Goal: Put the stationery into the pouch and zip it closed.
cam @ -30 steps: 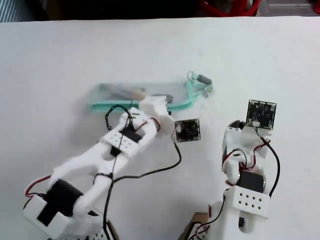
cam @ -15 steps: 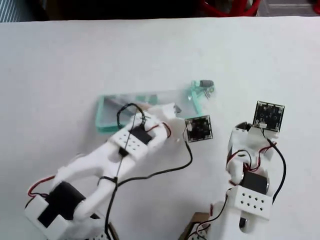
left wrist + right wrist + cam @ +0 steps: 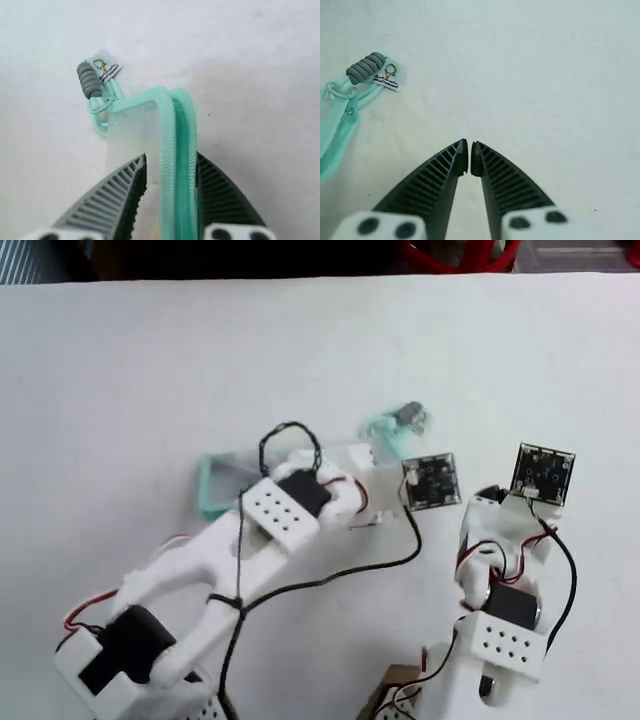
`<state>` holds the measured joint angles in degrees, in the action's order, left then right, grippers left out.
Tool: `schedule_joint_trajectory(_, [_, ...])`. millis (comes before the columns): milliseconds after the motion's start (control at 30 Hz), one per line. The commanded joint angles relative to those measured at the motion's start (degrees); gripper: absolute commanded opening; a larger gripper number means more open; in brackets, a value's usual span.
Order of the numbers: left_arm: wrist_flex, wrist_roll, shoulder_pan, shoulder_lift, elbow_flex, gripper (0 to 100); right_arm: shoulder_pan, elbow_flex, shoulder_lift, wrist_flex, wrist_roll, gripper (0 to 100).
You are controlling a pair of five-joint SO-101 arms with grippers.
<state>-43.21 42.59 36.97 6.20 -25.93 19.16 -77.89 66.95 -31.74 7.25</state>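
The mint-green translucent zip pouch [image 3: 214,488] is on the white bench [image 3: 120,360] near the middle, mostly under the left arm, with its two ends peeping out. The left pincer [image 3: 170,161] is clamped onto the pouch's zip edge, one ribbed jaw on each side. The grey ribbed zip pull [image 3: 87,80] sits at the pouch's far end. What is inside I cannot tell. The right pincer [image 3: 469,150] hovers nearby over bare bench, jaws almost touching, holding nothing.

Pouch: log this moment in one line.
left tool: shut on pouch | right tool: shut, empty, above table | zip pull: lying on table
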Motion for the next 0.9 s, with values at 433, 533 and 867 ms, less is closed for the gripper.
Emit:
schedule_joint_trajectory(433, [-23.74,1.49,-2.77,18.77,18.29,17,0.31,0.35,1.54,0.75,-0.26,2.0])
schedule_joint_trajectory(533, [-30.24,1.49,-2.42,22.55,20.13,17,0.31,0.35,1.54,0.75,-0.26,2.0])
schedule_joint_trajectory(867, [-17.76,1.58,-7.25,24.31,-19.34,14,0.48,0.35,1.19,1.01,-0.26,1.9])
